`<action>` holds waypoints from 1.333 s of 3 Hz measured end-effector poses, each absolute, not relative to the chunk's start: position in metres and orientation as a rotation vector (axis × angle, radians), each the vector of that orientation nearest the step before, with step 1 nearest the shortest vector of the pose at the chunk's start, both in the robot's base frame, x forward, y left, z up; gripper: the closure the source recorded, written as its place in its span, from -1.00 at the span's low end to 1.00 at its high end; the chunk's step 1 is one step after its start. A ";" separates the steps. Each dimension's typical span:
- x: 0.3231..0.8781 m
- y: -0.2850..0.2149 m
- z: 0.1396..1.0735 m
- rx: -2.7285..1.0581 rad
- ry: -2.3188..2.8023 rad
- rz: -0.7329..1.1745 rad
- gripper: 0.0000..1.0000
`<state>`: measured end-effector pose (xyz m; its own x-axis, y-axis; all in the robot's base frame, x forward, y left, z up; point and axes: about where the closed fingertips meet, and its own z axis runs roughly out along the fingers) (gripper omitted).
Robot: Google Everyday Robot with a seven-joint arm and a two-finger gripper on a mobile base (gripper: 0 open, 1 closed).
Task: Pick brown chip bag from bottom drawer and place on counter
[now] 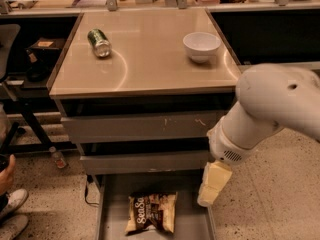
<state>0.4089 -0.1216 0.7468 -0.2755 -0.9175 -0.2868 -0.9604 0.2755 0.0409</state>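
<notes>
The glossy white robot arm (270,104) is a fat, rounded shell with one small dark dot; its tapering white wrist bears a patch of fine vent holes; the pale cream blocky gripper (214,184) hangs below the front right corner of the glossy beige counter (150,69).

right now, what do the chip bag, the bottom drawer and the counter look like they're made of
Brown chip bag: probably thin plastic or foil film, since it is crinkled, with printed lettering.
Bottom drawer: seemingly sheet metal, with a flat, dull grey floor and thin walls.
Counter: glossy beige, perhaps laminate, and it reflects light.
The claw hangs over the drawer's right side, right of the bag.
</notes>
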 end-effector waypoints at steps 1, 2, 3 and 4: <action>0.414 -0.104 0.693 -1.675 2.395 0.395 -1.00; 0.417 -0.089 0.656 -1.611 2.436 0.478 -1.00; 0.417 -0.089 0.656 -1.611 2.436 0.478 -1.00; 0.420 -0.079 0.619 -1.594 2.434 0.522 -1.00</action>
